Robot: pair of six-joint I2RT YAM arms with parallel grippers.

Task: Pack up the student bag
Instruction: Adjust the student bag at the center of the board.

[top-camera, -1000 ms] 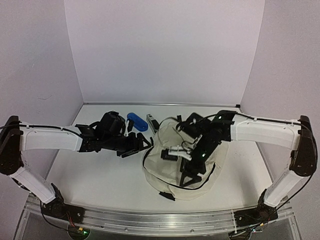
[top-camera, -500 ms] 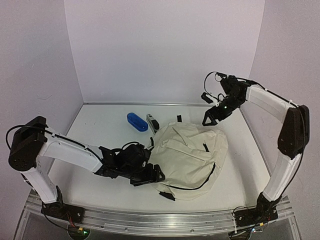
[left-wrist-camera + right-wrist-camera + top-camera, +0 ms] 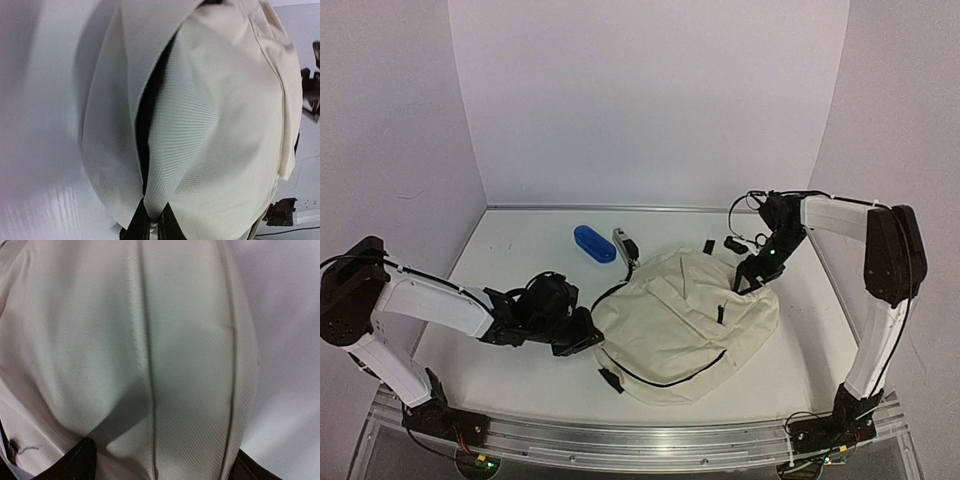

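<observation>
The student bag (image 3: pixel 685 320), a cream fabric backpack with black zipper lines, lies in the middle of the table. My left gripper (image 3: pixel 592 335) is at its left edge, shut on a pinched fold of the cream fabric (image 3: pixel 155 227). A dark slit (image 3: pixel 147 125) runs up the bag from that fold. My right gripper (image 3: pixel 750 278) is at the bag's far right corner. In the right wrist view its jaws stand wide (image 3: pixel 160 462), astride a bulge of the bag (image 3: pixel 150 340); only the fingertips (image 3: pixel 75 462) show at the lower corners.
A blue oblong case (image 3: pixel 594 243) and a small grey object (image 3: pixel 624 243) lie behind the bag on the left. Small black pieces (image 3: pixel 720 245) lie near the bag's far edge. A black strap tab (image 3: pixel 611 379) sticks out at the bag's front left. White walls enclose the table.
My left gripper has shut on the bag's left edge, and the bag has shifted and changed shape. The right arm moved from over the middle of the bag to the bag's far right corner.
</observation>
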